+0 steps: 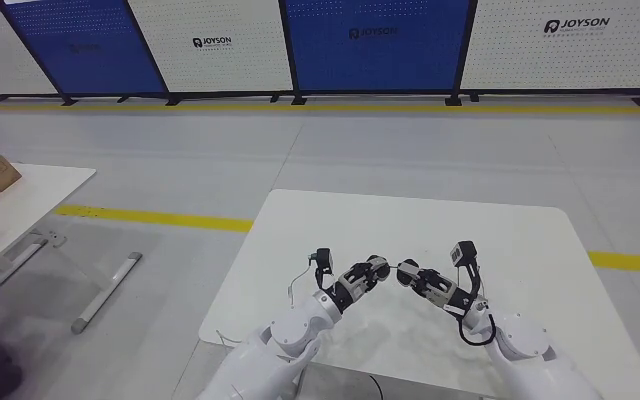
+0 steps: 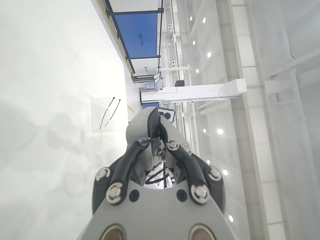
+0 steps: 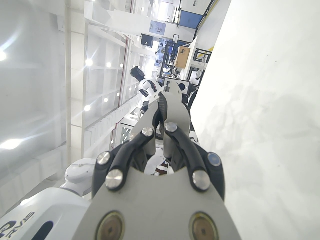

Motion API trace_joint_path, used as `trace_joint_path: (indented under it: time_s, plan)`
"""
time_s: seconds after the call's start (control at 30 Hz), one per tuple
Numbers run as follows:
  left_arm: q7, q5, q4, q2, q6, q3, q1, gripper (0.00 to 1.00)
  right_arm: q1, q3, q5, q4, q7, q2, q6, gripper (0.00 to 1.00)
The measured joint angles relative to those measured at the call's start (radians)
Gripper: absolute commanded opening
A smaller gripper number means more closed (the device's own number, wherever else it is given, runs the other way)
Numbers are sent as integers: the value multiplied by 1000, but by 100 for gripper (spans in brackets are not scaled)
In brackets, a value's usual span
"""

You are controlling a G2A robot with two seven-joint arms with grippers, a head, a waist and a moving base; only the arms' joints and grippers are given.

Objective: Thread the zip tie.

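Pressed closed, left pincer (image 1: 380, 266) and right pincer (image 1: 404, 270) held nearly tip to tip above tabletop (image 1: 480, 240), two zip ties (image 2: 110, 112) laid beside left pincer.

Grey floor (image 1: 200, 150), yellow line (image 1: 150, 217), blue-and-white partition panels (image 1: 380, 45).

Left gripper (image 1: 383, 263) and right gripper (image 1: 402, 268) stood tip to tip, a thin zip tie between them; zip ties (image 2: 110, 112) lay aside on the table (image 1: 450, 225).
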Motion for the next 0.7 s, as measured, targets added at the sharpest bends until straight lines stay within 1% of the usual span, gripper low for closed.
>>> trace_joint_path:
  time_s: [0.07, 0.1, 0.13, 0.17, 0.2, 0.3, 0.4, 0.47, 0.5, 0.6, 0.7]
  plan:
    - [-3, 0, 1, 0, -1, -3, 0, 0, 0, 0, 0, 0, 0, 0, 0, 0]
    - [-4, 0, 1, 0, -1, -4, 0, 2, 0, 0, 0, 0, 0, 0, 0, 0]
    - [-6, 1, 0, 0, -1, -5, 1, 20, 0, 0, 0, 0, 0, 0, 0, 0]
    - [-7, 1, 0, 0, -1, -6, 1, 35, 0, 0, 0, 0, 0, 0, 0, 0]
    - [-9, 2, -2, 1, 0, -7, 2, 40, 0, 0, 0, 0, 0, 0, 0, 0]
    - [-15, 9, -6, 2, -2, -12, 7, 44, 0, 0, 0, 0, 0, 0, 0, 0]
    - [-18, 20, -10, 4, -8, -15, 13, 38, 0, 0, 0, 0, 0, 0, 0, 0]
    - [-19, 28, -11, 4, -12, -17, 17, 31, 0, 0, 0, 0, 0, 0, 0, 0]
    - [-19, 31, -11, 5, -14, -18, 18, 25, 0, 0, 0, 0, 0, 0, 0, 0]
    - [-20, 35, -10, 5, -16, -20, 21, 11, 0, 0, 0, 0, 0, 0, 0, 0]
    - [-19, 42, -9, 5, -20, -21, 23, 2, 0, 0, 0, 0, 0, 0, 0, 0]
